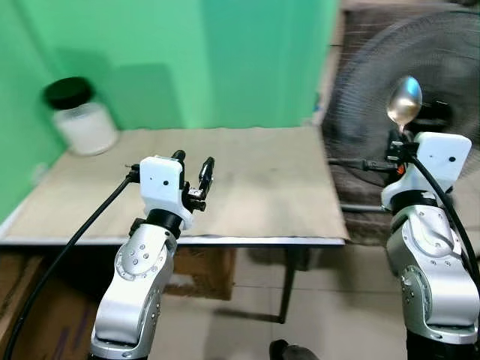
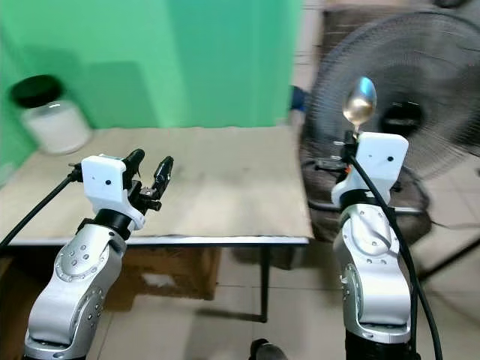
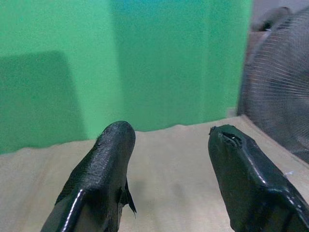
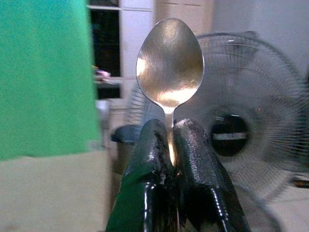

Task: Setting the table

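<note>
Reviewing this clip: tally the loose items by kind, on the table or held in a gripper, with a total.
Spoon, clamped upright in the right gripper, off the table's right edge: 1
Jar with black lid, at the table's far left corner: 1
Held by the open left gripper: 0
Total: 2

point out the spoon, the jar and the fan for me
spoon point(image 4: 169, 60), right wrist view, middle of its bowl, above the shut right claw.
jar point(image 1: 87, 127), left eye view, white body below the black lid.
fan point(image 2: 405, 116), right eye view, dark hub behind the grille.
</note>
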{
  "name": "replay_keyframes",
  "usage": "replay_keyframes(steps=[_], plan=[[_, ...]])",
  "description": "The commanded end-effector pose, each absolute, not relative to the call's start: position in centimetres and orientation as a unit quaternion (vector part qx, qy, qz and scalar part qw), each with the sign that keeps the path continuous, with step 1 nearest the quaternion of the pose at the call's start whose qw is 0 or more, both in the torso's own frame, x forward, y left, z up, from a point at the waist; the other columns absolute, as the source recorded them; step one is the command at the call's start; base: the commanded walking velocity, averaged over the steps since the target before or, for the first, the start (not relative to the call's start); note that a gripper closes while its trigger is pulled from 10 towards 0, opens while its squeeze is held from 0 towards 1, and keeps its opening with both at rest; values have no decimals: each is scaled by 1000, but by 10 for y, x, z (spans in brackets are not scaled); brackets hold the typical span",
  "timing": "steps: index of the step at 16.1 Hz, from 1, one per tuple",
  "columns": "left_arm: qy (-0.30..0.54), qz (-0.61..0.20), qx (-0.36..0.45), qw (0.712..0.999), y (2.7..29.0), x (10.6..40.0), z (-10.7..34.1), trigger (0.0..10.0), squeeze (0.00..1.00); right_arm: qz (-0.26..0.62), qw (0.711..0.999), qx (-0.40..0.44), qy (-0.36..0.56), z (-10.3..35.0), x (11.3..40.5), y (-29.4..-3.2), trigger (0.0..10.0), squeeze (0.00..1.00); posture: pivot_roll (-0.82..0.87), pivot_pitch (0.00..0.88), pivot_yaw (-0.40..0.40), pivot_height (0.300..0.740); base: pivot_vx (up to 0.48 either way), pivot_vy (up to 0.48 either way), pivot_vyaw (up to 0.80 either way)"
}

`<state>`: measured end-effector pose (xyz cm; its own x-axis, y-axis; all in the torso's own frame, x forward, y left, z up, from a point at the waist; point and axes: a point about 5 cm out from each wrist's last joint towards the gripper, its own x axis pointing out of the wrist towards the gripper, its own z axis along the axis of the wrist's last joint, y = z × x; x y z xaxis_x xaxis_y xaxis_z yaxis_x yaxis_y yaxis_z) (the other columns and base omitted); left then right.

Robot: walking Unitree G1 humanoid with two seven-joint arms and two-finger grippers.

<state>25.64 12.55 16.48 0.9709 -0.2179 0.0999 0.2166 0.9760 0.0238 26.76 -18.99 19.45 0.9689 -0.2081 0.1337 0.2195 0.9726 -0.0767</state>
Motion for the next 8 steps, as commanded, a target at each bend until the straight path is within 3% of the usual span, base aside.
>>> replay_keyframes(steps=[1, 8], plan=[[-53, -105, 16, 993, 128, 255, 167, 10000, 0, -109, 990, -53, -71, 196, 268, -190, 10000, 0, 39, 0, 63, 740, 0, 0, -800], [-32, -125, 34, 991, 129, 267, 163, 10000, 0, -82, 996, -23, -34, 191, 261, -194, 10000, 0, -5, 0, 105, 740, 0, 0, -800]])
